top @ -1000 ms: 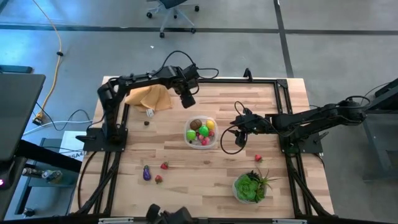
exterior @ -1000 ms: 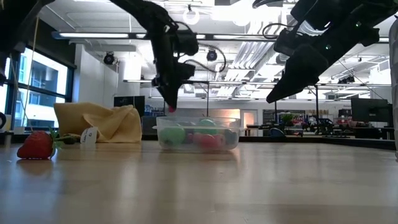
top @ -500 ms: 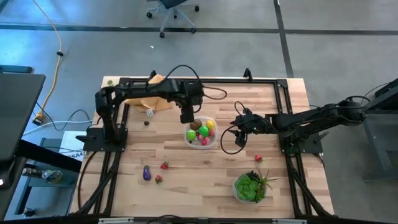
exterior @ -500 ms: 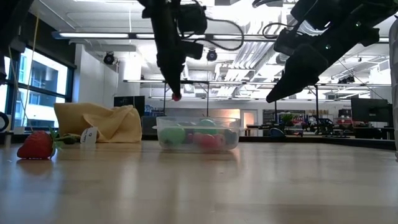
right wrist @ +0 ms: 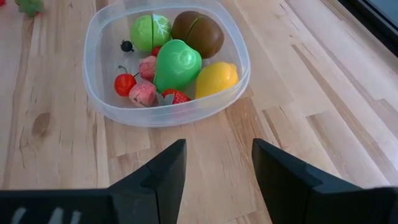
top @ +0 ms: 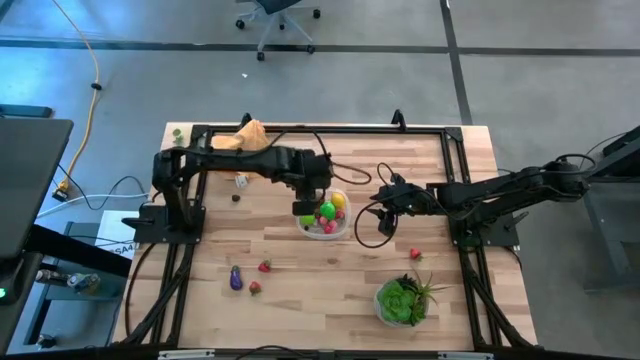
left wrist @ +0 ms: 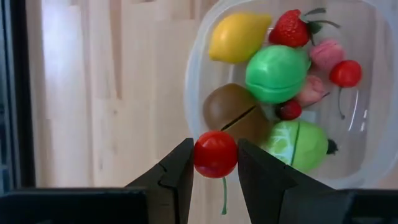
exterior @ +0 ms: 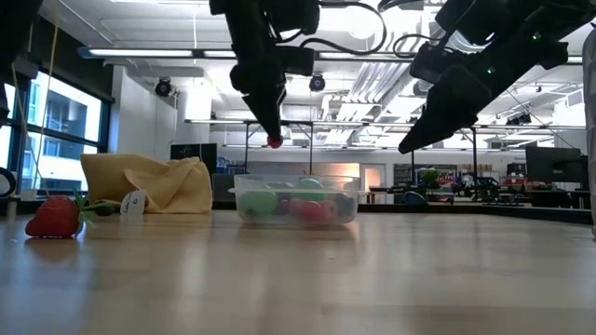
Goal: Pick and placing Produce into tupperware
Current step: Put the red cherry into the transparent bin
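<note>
While pinching a red cherry (left wrist: 215,154) over the tupperware (top: 342,226), left fingers (left wrist: 177,171) hover mid-surface; right fingers (right wrist: 163,171), spread and empty, just beside that fruit-filled container.

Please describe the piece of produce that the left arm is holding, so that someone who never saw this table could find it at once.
Start at the clear round tupperware in the middle of the table. Just above its rim hangs the left end effector, shut on a small red cherry with a thin green stem. It is the only fruit in the air, not in the container.
</note>
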Action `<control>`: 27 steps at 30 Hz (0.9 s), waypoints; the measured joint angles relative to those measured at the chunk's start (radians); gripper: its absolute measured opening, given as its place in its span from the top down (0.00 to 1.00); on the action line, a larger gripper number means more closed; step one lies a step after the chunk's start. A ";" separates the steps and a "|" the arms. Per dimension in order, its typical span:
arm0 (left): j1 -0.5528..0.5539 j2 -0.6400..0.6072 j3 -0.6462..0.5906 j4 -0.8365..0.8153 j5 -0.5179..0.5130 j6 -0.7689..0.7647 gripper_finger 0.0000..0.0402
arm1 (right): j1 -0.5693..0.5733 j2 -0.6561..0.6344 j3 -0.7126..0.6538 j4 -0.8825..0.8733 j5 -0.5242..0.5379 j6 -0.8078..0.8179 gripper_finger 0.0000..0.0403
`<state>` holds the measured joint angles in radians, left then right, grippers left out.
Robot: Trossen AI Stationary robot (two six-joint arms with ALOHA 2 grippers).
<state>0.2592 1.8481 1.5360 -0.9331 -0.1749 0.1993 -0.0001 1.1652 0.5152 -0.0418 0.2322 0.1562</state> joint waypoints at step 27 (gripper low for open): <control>-0.058 0.002 -0.190 0.200 0.073 -0.088 0.74 | 0.000 0.000 0.000 0.000 0.000 0.000 0.56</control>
<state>0.2008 1.8500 1.3460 -0.7329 -0.1017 0.1116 -0.0002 1.1652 0.5152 -0.0416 0.2321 0.1564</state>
